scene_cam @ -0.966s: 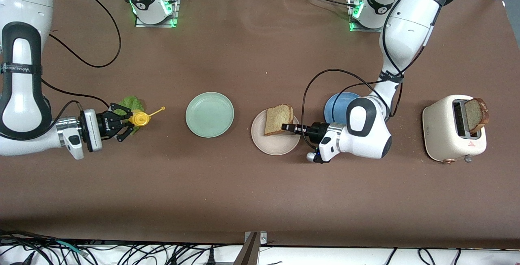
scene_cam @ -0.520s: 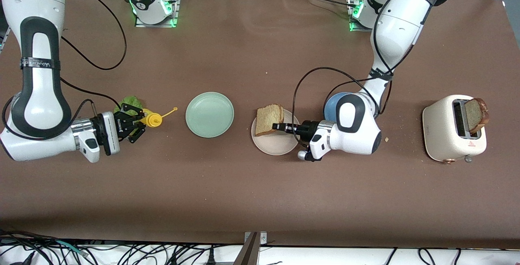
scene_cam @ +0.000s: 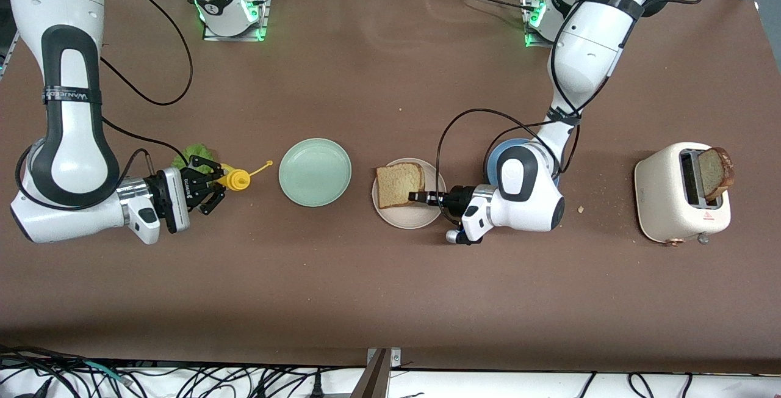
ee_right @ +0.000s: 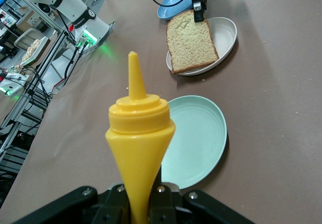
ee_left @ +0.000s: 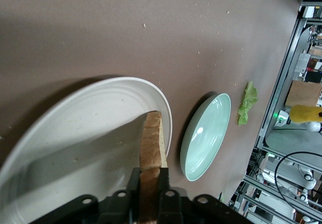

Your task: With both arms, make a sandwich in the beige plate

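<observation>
Bread slice (scene_cam: 399, 185): held tilted above beige plate (scene_cam: 407, 220), one edge pinched in left gripper (scene_cam: 418, 196) jaws, apparently for release.
Left arm: low, wrist horizontal, at plate's 3 o'clock.
Right gripper (scene_cam: 215, 187): jaws clamping yellow sauce bottle (scene_cam: 237, 179), over the surface by lettuce (scene_cam: 190, 154), green plate's 9 o'clock.

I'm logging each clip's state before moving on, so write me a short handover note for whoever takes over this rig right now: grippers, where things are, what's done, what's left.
Left gripper: shut on a bread slice, holding it by one edge over the beige plate.
Right gripper: shut on a yellow squeeze bottle, near the mint-green plate, toward the right arm's end of the table.
Lettuce leaf lies on the table beside the right gripper.
Second slice stands in the toaster. Blue plate sits partly hidden under the left arm.
Done: first slice brought to the plate.
Left: release it, add lettuce, top with the second slice.
</observation>
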